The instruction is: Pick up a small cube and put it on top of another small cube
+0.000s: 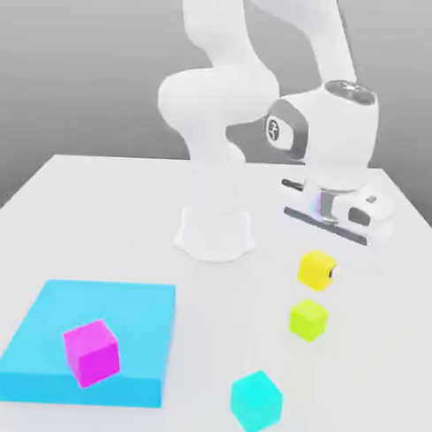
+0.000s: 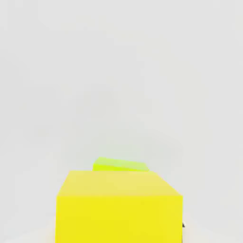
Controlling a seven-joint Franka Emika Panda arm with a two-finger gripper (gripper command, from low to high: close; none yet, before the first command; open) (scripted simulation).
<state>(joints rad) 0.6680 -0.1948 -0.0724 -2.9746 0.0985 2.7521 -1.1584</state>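
The small warm-yellow cube [image 1: 315,269] sits between my gripper's [image 1: 319,272] fingers, under the white hand on the exterior view's right. A dark finger pad [image 1: 331,274] presses against its side, so the gripper is shut on it. In the hand view the warm-yellow cube [image 2: 118,206] looms close. The lime yellow-green cube [image 2: 120,165] peeks out just beyond it. The lime cube [image 1: 309,319] rests on the table, just in front of the held cube and apart from it. Whether the yellow cube touches the table I cannot tell.
A cyan cube [image 1: 256,401] stands near the table's front edge. A flat cyan block [image 1: 126,331] at the exterior view's left carries a magenta cube [image 1: 91,352]. The arm's white base [image 1: 214,230] rises mid-table.
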